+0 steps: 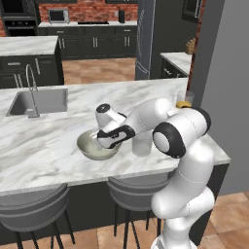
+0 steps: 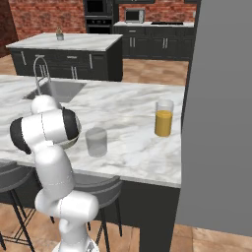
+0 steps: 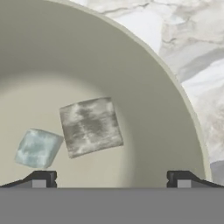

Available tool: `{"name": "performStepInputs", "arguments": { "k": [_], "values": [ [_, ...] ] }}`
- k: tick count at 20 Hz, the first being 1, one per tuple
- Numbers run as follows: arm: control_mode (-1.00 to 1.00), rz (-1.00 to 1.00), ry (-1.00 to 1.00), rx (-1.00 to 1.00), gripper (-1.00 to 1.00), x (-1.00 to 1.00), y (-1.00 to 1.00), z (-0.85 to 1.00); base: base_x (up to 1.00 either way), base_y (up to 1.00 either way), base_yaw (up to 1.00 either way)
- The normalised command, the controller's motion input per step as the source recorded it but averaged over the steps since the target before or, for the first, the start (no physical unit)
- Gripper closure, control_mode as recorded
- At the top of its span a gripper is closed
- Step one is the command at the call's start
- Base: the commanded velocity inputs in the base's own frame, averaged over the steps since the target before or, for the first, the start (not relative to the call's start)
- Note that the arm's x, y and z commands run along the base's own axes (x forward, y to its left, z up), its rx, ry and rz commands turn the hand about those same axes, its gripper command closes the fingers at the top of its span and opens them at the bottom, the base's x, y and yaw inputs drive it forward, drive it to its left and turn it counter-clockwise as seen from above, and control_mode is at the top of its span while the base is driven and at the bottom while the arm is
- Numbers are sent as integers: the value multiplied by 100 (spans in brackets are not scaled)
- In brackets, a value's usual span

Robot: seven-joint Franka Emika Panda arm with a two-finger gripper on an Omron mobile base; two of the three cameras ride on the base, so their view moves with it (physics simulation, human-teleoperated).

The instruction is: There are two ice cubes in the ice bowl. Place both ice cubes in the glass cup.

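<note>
Two cubes (image 3: 91, 126) inside bowl (image 3: 175, 113); cup (image 2: 96, 141) just beside. Tool (image 3: 111, 179) wide open, gripping nothing, over bowl.

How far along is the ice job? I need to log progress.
Nothing is done yet: both ice cubes lie in the ice bowl, and the glass cup looks empty. In hand: the open gripper hangs inside the bowl above the cubes, gripping neither. Left: pick up and place each cube in the cup.
</note>
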Motion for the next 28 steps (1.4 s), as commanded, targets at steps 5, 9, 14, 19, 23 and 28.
{"name": "performStepInputs", "arguments": {
  "k": [5,9,14,19,23,28],
  "values": [
    [-100,-3,0,0,-100,24,14,-13,0,0,0],
    [-100,-4,0,0,-100,33,18,-5,0,0,0],
    [-100,-3,0,0,-100,31,12,-20,0,0,0],
    [-100,-1,0,-2,-100,6,2,-44,0,0,0],
    [-100,0,-7,0,-100,-14,0,-4,0,0,0],
    [-100,0,-4,0,-100,-36,0,-1,0,0,0]
  ]
}}
